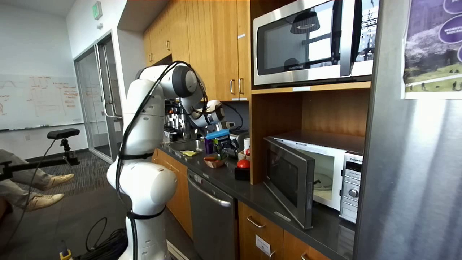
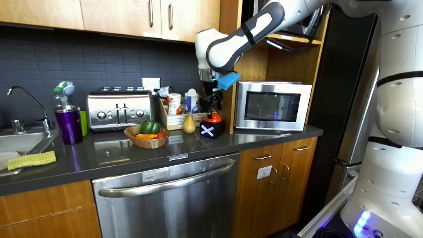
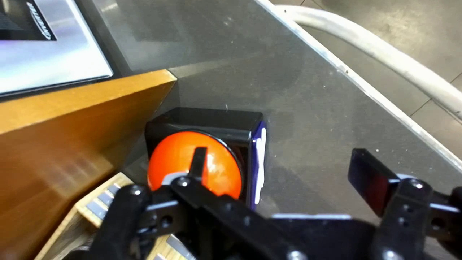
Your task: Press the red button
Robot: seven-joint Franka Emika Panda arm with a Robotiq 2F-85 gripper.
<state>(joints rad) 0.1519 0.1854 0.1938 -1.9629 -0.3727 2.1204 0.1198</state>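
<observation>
Kitchen table (image 3: 317, 108): dark grey | red button (image 3: 221, 167): atop black box (image 3: 213, 118), beside wooden panel (image 3: 72, 137) | pincer (image 3: 280, 159): spread, one finger (image 3: 197, 164) over button, contact indeterminate

wrist view super close, peering down at your red button (image 3: 178, 155), in an exterior view you're looking slantwise along the surface (image 1: 225, 177), in an exterior view roughly facing the dishwasher (image 2: 172, 205), both further back, sharing your arm (image 1: 149, 126)
</observation>
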